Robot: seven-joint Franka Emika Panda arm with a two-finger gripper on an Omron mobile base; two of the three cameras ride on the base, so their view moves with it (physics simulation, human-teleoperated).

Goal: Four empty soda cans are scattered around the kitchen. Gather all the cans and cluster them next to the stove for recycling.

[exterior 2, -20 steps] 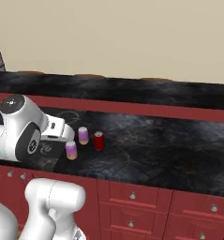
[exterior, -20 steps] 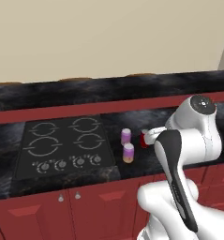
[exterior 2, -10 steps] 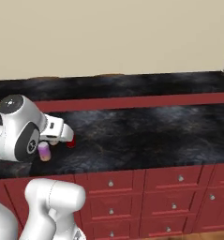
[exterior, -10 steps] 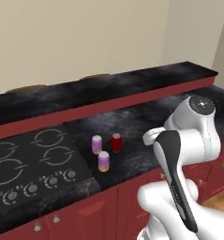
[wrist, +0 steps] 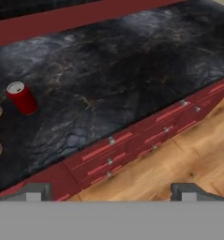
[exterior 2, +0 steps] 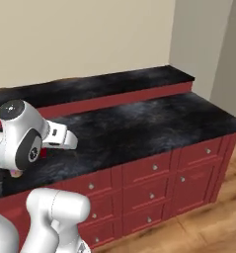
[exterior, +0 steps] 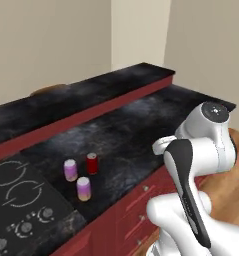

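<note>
Three soda cans stand together on the black counter just right of the stove (exterior: 13, 197): a purple can (exterior: 70, 170), a red can (exterior: 92, 163) and a second purple can (exterior: 83, 188). In the hand view the red can (wrist: 22, 98) is at the left, with the purple cans cut off by the left edge. My gripper (wrist: 111, 193) is open and empty, held over the counter's front edge to the right of the cans and apart from them. The hand (exterior 2: 60, 138) juts out from the white arm.
The black marbled counter (exterior: 141, 125) runs right to its end (exterior 2: 223, 118) by a wall corner. A raised ledge (exterior: 91, 90) lines the back. Dark red drawers (exterior 2: 154, 168) sit below, with light wood floor (wrist: 169, 159) in front.
The whole picture has shifted: the base has turned to the right, so stove and cans now sit further left. The cans themselves stay put and the gripper stays open.
</note>
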